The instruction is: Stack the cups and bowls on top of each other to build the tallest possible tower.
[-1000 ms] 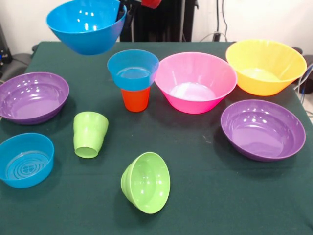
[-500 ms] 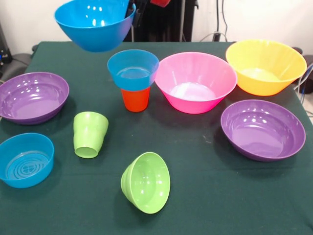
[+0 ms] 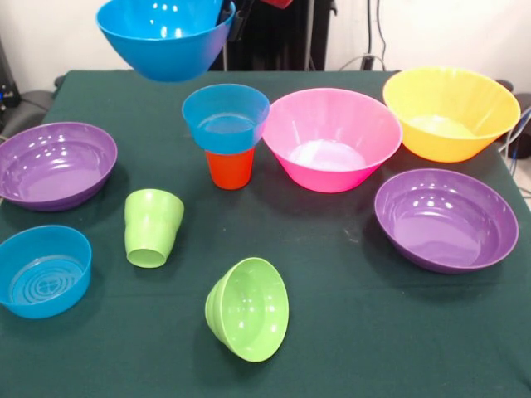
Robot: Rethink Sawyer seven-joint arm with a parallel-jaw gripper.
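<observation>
No legible text, labels or numbers anywhere.

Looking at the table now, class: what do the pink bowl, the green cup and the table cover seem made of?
Pink bowl: likely glossy plastic; bright highlights, thin even wall. Green cup: probably plastic too, smooth with a duller sheen. Table cover: looks like matte dark green cloth, no reflections.

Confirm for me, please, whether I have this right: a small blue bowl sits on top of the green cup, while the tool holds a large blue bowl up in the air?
Not quite. In the front view the small blue bowl sits on the orange cup, not the green one; the green cup stands apart with nothing on it. The rest holds: the large blue bowl is held up by its rim.
</observation>
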